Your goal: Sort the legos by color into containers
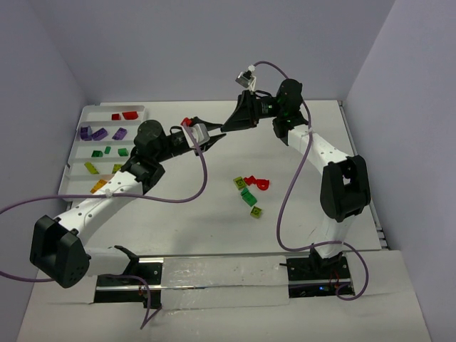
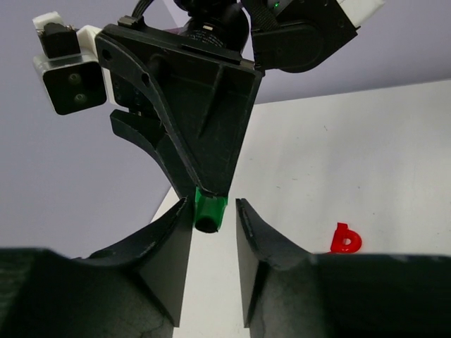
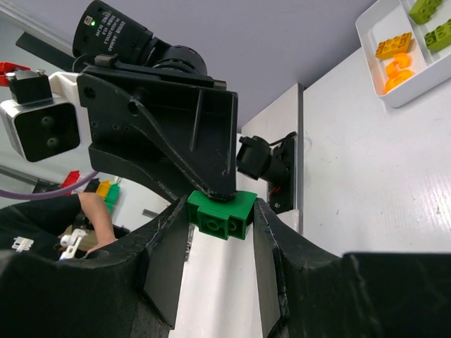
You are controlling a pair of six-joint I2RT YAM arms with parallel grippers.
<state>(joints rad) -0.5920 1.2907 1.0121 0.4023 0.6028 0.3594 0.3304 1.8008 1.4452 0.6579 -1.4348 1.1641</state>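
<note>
Both arms meet tip to tip in mid-air over the back of the table. My right gripper [image 3: 220, 220] is shut on a dark green lego [image 3: 224, 213], its hollow underside facing the camera. My left gripper [image 2: 214, 213] stands narrowly round the same green lego [image 2: 210, 213]: one finger touches it, and a thin gap shows at the other. Seen from above, the left gripper [image 1: 216, 140] and the right gripper [image 1: 228, 128] hide the brick. The white tray of containers [image 1: 84, 112] holds red [image 1: 122, 115], purple [image 1: 100, 133], green [image 1: 107, 151], lime [image 1: 92, 168] and orange legos [image 1: 100, 187].
Loose legos lie mid-table: a red one [image 1: 258, 183] and several green and lime ones [image 1: 248, 197]. The red piece [image 2: 345, 239] also shows under my left wrist. Purple cables loop over the table. Walls stand close on the left, back and right.
</note>
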